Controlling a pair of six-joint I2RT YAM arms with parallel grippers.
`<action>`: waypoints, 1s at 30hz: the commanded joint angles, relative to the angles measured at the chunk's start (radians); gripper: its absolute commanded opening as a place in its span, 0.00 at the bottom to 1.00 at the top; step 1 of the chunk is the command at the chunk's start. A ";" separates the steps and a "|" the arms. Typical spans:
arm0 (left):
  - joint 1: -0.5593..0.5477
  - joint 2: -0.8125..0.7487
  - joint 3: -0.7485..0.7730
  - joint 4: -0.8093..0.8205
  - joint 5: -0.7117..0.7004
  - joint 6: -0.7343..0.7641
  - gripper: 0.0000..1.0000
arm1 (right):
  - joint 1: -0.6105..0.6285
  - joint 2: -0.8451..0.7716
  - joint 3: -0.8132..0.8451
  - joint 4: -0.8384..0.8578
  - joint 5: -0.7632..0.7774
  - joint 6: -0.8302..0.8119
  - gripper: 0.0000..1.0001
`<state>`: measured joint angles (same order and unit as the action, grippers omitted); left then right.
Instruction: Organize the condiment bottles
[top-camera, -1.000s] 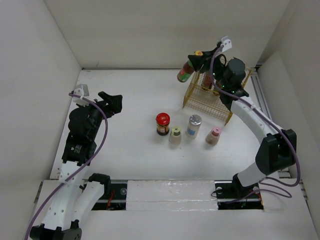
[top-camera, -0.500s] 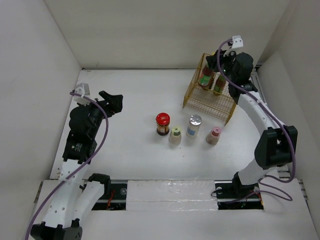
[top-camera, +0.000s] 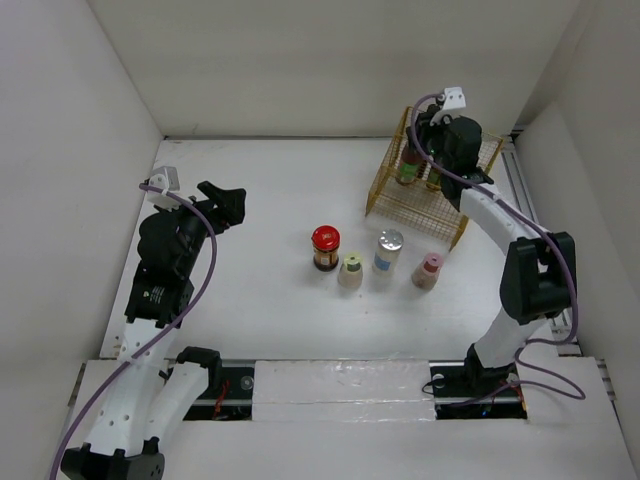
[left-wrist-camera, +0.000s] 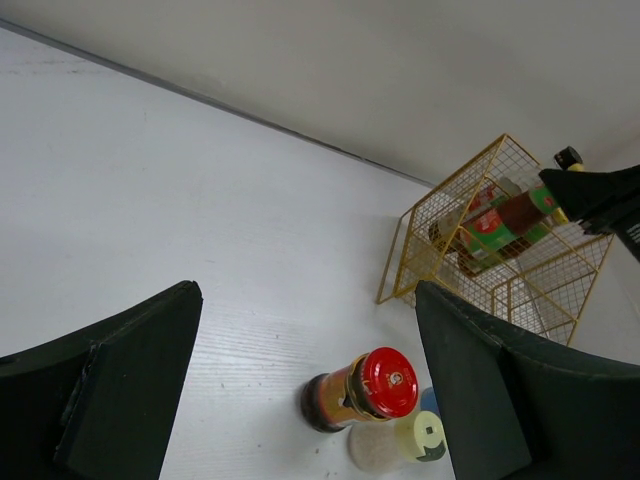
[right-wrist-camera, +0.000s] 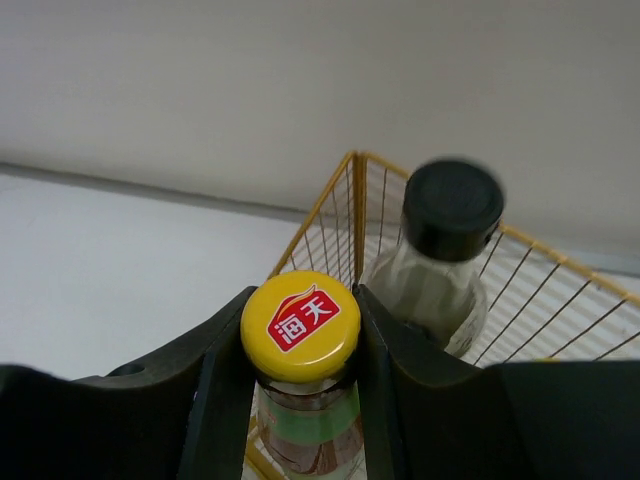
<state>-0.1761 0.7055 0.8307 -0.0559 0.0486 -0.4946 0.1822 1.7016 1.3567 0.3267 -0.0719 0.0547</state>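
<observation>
My right gripper (right-wrist-camera: 300, 345) is shut on the neck of a yellow-capped green-label bottle (right-wrist-camera: 300, 325), holding it upright inside the yellow wire basket (top-camera: 415, 205) at the back right. Whether its base touches the basket floor I cannot tell. A black-capped bottle (right-wrist-camera: 448, 215) stands just behind it in the basket. In the middle of the table stand a red-lidded jar (top-camera: 325, 246), a green-topped shaker (top-camera: 351, 269), a silver-topped shaker (top-camera: 388, 250) and a pink-topped shaker (top-camera: 428, 270). My left gripper (top-camera: 226, 204) hovers open and empty at the left, far from them.
White walls close in the table at the back and on both sides. The basket (left-wrist-camera: 470, 260) sits close to the right wall and its rail. In the left wrist view the red-lidded jar (left-wrist-camera: 365, 390) and green-topped shaker (left-wrist-camera: 420, 438) lie ahead between my fingers.
The right gripper carried the yellow-capped bottle from beside the basket's back left corner over the rim and lowered it upright into the basket. The left arm stayed still.
</observation>
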 joint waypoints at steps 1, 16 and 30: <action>0.004 -0.003 0.010 0.045 0.020 0.014 0.83 | 0.034 -0.016 -0.031 0.199 0.047 -0.009 0.10; 0.004 -0.001 0.010 0.054 0.030 0.014 0.83 | 0.062 0.067 -0.094 0.219 0.096 0.040 0.61; 0.004 -0.011 0.010 0.054 0.048 0.014 0.83 | 0.196 -0.246 -0.267 0.132 0.211 0.076 0.64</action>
<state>-0.1761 0.7078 0.8307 -0.0486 0.0731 -0.4946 0.3134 1.5116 1.1564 0.4374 0.0662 0.0967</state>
